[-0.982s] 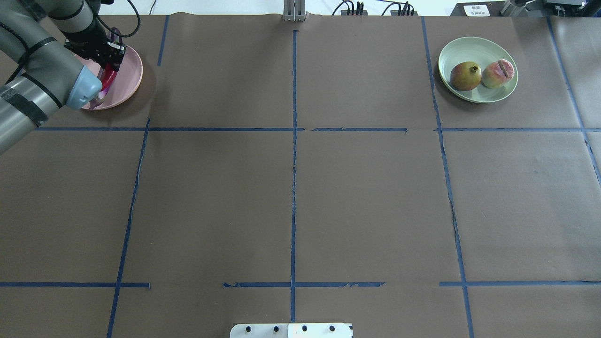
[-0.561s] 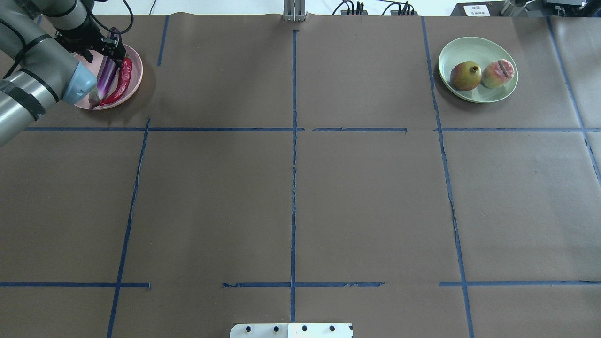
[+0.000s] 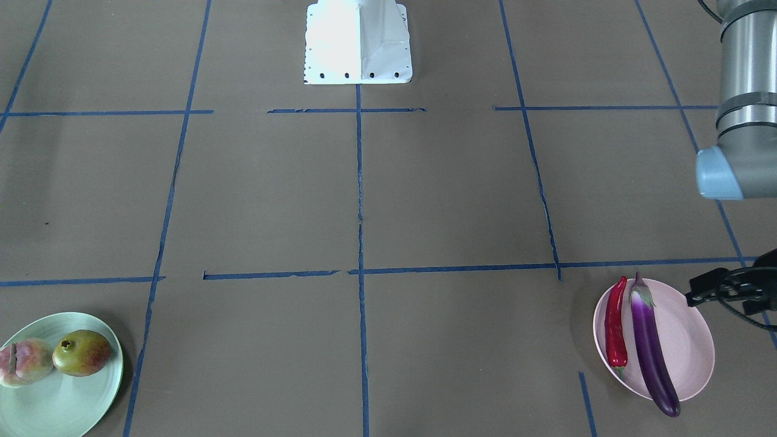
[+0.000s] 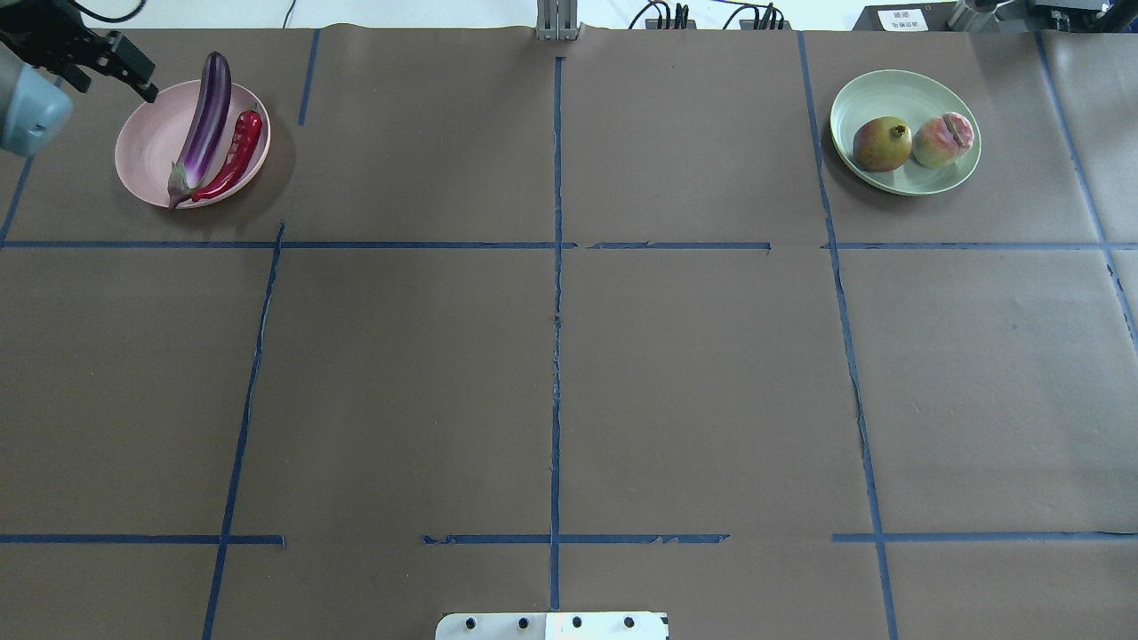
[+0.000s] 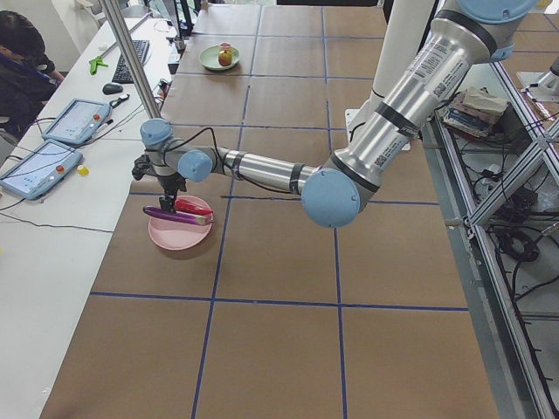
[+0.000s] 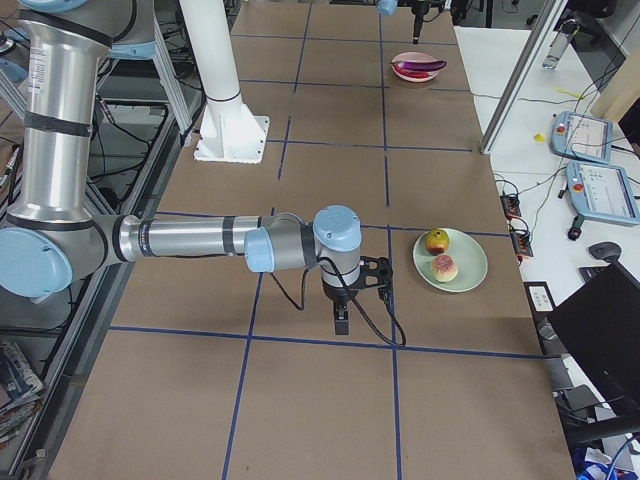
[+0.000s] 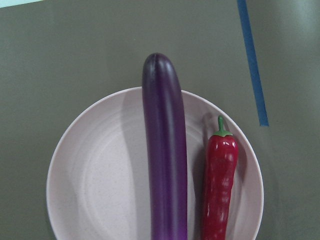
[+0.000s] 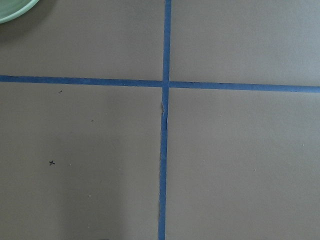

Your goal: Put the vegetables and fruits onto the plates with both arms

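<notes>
The purple eggplant (image 4: 203, 124) and the red chili (image 4: 233, 156) lie side by side on the pink plate (image 4: 142, 151) at the far left. The left wrist view shows the eggplant (image 7: 165, 150) and chili (image 7: 219, 190) from above. My left gripper (image 4: 124, 76) hangs open and empty just off the plate's far-left rim. The pomegranate (image 4: 880, 144) and the peach (image 4: 942, 140) sit on the mint green plate (image 4: 898, 84) at the far right. My right gripper (image 6: 340, 322) points down over bare table near that plate; I cannot tell if it is open.
The white base block (image 4: 551, 625) is at the near edge. Blue tape lines divide the brown table cover. A metal post (image 4: 557, 18) stands at the far edge. A desk with tablets (image 5: 52, 148) runs along the far side.
My left gripper let go of the chili, which now lies beside the eggplant on the pink plate. The left arm has lifted and drawn back to the view's left edge.
</notes>
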Controlling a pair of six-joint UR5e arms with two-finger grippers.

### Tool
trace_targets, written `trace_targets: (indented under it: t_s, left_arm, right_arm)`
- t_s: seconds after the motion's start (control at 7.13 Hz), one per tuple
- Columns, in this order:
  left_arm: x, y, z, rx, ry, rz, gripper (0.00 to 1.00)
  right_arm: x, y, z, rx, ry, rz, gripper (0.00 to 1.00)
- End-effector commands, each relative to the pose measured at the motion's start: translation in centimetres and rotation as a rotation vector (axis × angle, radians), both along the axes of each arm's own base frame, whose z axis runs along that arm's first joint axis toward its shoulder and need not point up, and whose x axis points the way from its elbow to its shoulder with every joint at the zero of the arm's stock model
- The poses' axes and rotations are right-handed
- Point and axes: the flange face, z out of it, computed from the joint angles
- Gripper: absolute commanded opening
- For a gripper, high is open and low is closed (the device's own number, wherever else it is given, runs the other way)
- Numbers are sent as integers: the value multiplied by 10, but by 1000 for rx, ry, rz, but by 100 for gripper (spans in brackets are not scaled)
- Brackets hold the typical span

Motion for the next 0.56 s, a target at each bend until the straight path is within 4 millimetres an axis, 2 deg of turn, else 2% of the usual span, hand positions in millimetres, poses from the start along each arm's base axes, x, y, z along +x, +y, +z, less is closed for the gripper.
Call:
trace_targets:
  t_s: [0.0,0.14,0.28,0.42]
  left_arm:
    - [-89,46,-5,32,-32,82,100]
    - [-107,74,11,1,-39,104,100]
    - [-144,113,33,-33,-43,74,100]
    - [-159,156,67,-59,-41,77,100]
  right_arm:
    - [0,0,-1,2,0,0,100]
    - [0,1,-1,-2,0,0,100]
    - [0,1,-1,-4,-1,-1,100]
    - [-1,2,-2,-13,-16,-13,100]
